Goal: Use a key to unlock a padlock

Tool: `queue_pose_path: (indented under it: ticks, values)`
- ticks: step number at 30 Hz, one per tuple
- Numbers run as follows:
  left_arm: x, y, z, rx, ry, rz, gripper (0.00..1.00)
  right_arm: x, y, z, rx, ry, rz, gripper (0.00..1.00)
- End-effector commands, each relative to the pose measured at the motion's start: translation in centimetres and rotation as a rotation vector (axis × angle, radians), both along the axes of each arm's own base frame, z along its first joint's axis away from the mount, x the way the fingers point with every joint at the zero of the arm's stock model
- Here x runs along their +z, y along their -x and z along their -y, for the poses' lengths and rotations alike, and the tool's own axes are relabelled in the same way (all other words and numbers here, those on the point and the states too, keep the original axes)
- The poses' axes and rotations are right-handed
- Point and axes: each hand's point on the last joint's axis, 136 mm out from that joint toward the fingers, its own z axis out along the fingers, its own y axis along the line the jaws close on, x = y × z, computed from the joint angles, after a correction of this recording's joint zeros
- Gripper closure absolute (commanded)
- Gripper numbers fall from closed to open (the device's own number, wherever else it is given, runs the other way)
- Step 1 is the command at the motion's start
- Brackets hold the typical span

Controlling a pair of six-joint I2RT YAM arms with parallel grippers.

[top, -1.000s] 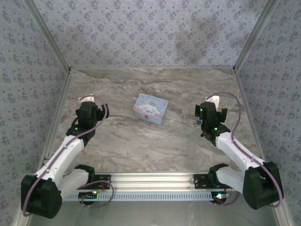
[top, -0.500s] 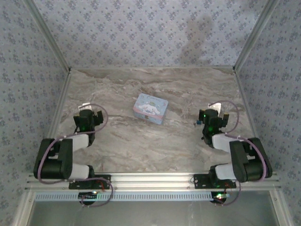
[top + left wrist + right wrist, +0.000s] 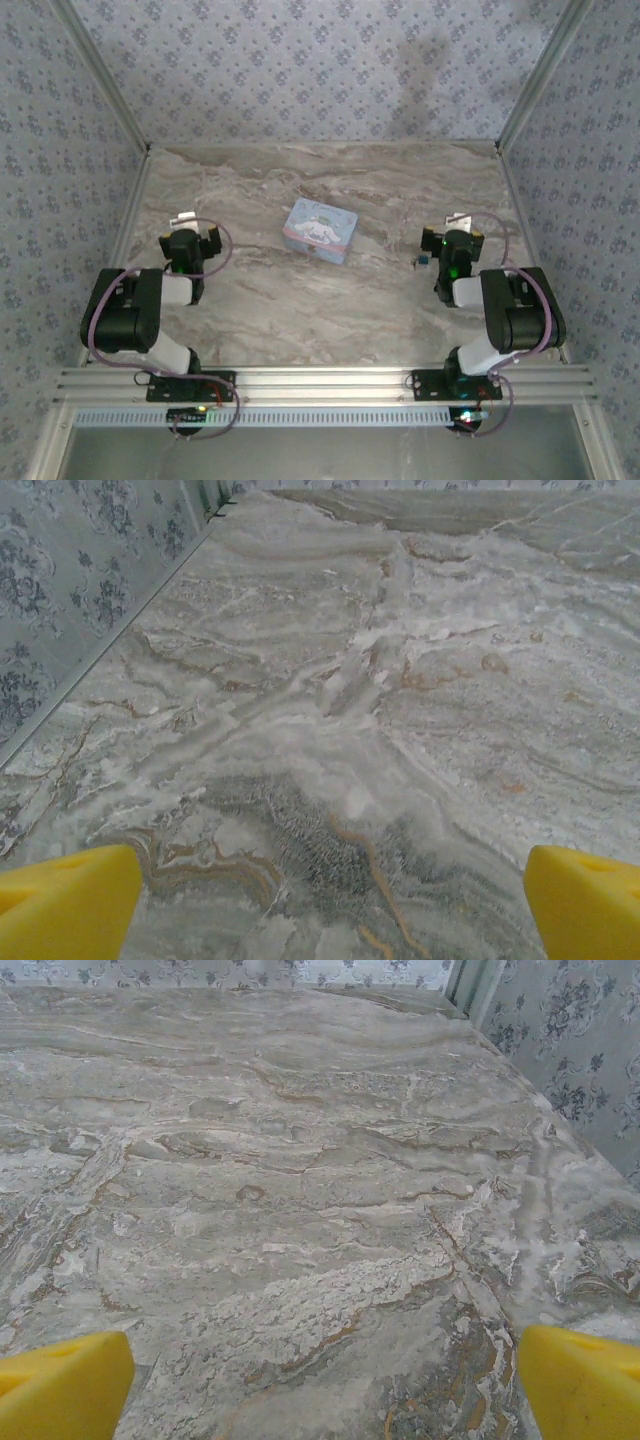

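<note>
The padlock (image 3: pixel 424 263) is a tiny dark grey-bluish lump on the marble, just left of my right arm's wrist. The key is out of view. My left gripper (image 3: pixel 188 238) rests low at the table's left side and my right gripper (image 3: pixel 458 240) at the right side, both arms folded back over their bases. In the left wrist view the left gripper (image 3: pixel 336 910) is open, its yellow fingertips (image 3: pixel 65 900) far apart over bare marble. The right gripper (image 3: pixel 325 1385) is open too, with yellow fingertips (image 3: pixel 60 1385) wide apart and nothing between them.
A pale blue cartoon tin box (image 3: pixel 320 229) lies in the middle of the marble table (image 3: pixel 330 310). Patterned walls (image 3: pixel 300 70) close in the back and both sides. A metal rail (image 3: pixel 320 385) runs along the near edge.
Both arms have folded back toward their bases, and the grippers drew back a little nearer. Their jaws stayed open. The tin box and the padlock did not move.
</note>
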Motion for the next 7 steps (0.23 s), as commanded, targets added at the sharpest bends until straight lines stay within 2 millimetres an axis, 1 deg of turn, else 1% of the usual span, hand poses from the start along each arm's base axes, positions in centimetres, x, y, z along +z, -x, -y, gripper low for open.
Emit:
queue_pose_path:
  ticks: [1, 5, 7]
  values:
    - [1.26, -0.74, 0.11, -0.012, -0.003, 0.043, 0.02, 0.50, -0.86, -0.05, 0.044, -0.035, 0.010, 0.00]
    - [1.33, -0.75, 0.12, -0.012, -0.004, 0.046, 0.02, 0.45, -0.90, -0.16, 0.065, -0.044, 0.001, 0.00]
    - [1.37, -0.72, 0.57, -0.029, -0.019, 0.049, 0.02, 0.52, -0.86, -0.29, 0.064, -0.036, 0.005, 0.00]
